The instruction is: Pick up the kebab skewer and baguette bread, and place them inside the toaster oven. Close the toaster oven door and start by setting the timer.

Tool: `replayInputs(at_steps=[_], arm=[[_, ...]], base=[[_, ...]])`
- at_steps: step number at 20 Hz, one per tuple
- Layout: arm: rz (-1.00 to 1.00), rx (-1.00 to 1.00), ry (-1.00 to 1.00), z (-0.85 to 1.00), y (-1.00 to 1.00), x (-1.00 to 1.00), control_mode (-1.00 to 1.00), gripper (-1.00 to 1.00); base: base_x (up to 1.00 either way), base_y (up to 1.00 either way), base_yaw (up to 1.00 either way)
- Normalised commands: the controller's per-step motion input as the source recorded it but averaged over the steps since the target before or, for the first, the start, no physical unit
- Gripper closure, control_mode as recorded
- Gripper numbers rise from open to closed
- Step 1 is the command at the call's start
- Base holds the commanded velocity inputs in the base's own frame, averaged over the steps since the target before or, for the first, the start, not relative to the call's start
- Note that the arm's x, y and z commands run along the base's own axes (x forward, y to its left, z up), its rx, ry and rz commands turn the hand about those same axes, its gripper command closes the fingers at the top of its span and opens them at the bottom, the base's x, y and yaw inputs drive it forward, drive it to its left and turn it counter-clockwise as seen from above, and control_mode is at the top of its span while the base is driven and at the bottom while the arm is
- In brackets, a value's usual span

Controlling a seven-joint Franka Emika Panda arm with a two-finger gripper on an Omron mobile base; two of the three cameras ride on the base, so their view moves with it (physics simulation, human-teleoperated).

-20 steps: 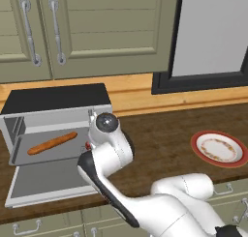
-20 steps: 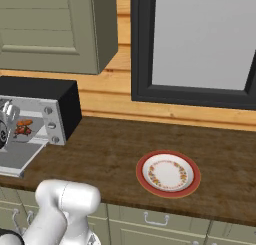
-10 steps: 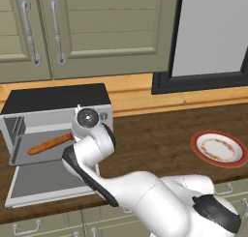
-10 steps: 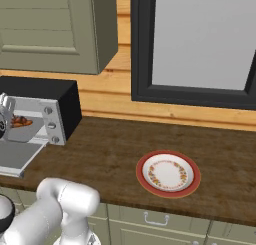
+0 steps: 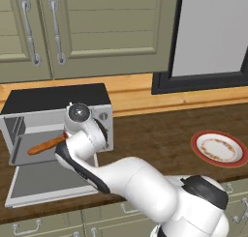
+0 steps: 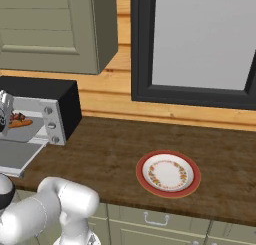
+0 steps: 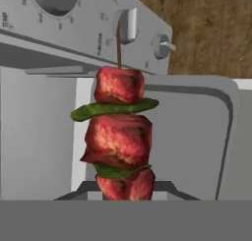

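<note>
Even, soft rendered light fills all views; shadows are faint, nothing glares, and the close hand view looks slightly coarse.

Matt grey toaster oven (image 5: 99,116), seemingly metal; wood-grain counter (image 6: 110,154).

The oven (image 5: 58,115) mouth at left of the frame stands open, door (image 5: 46,183) dropped flat on the tabletop (image 5: 160,134). The baguette (image 5: 46,145) lies across the cavity. Right of it, bare tabletop reaches the plate (image 5: 219,149).
</note>
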Motion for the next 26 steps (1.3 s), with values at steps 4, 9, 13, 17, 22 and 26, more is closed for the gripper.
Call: replayInputs(at_steps=[4,9,13,17,22,26], arm=[[0.01,0.0,0.0,-0.19,0.0,0.2,-1.0,1.0],[0.0,0.0,0.0,-0.15,0.03,0.24,-1.0,1.0],[0.0,0.0,0.0,-0.09,0.1,0.24,-1.0,1.0],[0.0,0.0,0.0,-0.02,0.13,0.28,-1.0,1.0],[0.0,0.0,0.0,-0.01,0.17,0.3,-1.0,1.0],[0.0,0.0,0.0,-0.04,0.22,0.29,-1.0,1.0]], base=[[0.0,0.0,0.0],[0.0,0.0,0.0],[0.0,0.0,0.0],[0.0,0.0,0.0],[0.0,0.0,0.0],[0.0,0.0,0.0]])
